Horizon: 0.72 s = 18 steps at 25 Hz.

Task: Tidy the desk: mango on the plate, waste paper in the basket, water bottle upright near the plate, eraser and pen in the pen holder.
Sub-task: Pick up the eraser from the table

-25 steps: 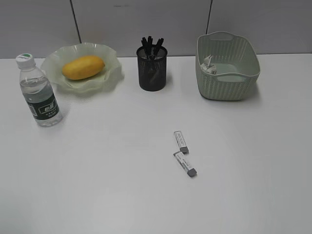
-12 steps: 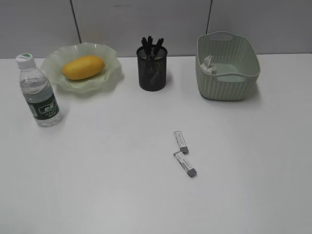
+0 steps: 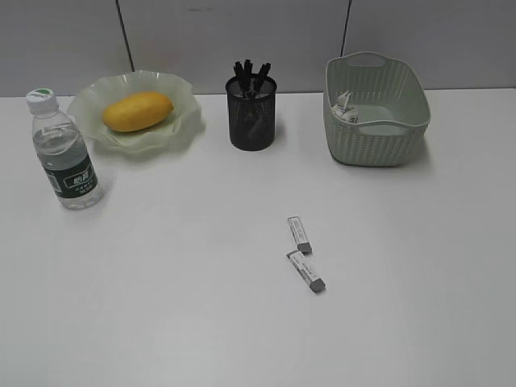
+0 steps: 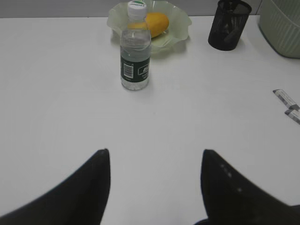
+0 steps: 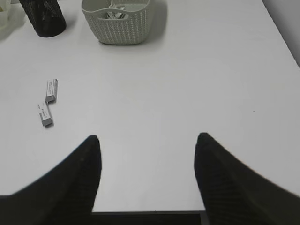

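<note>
Checking progress: mango [image 3: 138,111] is on the plate [image 3: 184,121], water bottle [image 3: 66,151] stands upright just beside the plate on its front-left, waste paper [image 3: 345,108] sits inside the basket [image 3: 379,143], and pens [image 3: 251,78] stick up out of the pen holder [image 3: 251,117]. Judging from that, only the erasers are left. Two of them lie flat on the desk [image 3: 161,306], mid-table, well in front of the pen holder and basket: the far eraser [image 3: 299,234] and the near eraser [image 3: 306,271], just beside each other end to end, a small gap between. Both are sleeved bars with a grey end showing at the near tip; long axes run roughly front-to-back, near ends angled slightly right, the near one more so. Left gripper [image 4: 154,161] hangs above bare desk well short of the bottle, jaws apart, nothing between them. Right gripper [image 5: 147,145] is likewise spread and empty, with the erasers off to its left.
</note>
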Tool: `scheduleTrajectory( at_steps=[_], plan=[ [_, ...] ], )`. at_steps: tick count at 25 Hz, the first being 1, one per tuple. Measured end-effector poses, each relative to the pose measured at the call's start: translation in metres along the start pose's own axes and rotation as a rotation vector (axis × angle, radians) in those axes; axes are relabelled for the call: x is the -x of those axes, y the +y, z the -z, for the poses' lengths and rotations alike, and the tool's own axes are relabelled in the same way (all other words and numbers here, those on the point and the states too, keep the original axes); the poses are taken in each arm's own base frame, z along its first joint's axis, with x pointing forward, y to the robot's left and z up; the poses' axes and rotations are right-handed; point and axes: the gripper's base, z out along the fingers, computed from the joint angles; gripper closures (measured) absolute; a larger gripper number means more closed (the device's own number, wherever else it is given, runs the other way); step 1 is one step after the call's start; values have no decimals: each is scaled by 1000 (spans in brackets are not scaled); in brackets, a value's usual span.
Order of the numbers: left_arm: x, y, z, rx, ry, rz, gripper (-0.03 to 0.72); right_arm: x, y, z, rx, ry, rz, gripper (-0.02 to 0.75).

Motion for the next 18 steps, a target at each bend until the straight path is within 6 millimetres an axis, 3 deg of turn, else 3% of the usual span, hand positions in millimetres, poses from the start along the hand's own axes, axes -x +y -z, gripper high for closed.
scheduleTrajectory(
  at_steps=[18],
  plan=[
    [0,0,0,0,-1,0,232,0,0,0,0,0,0,240]
  ],
)
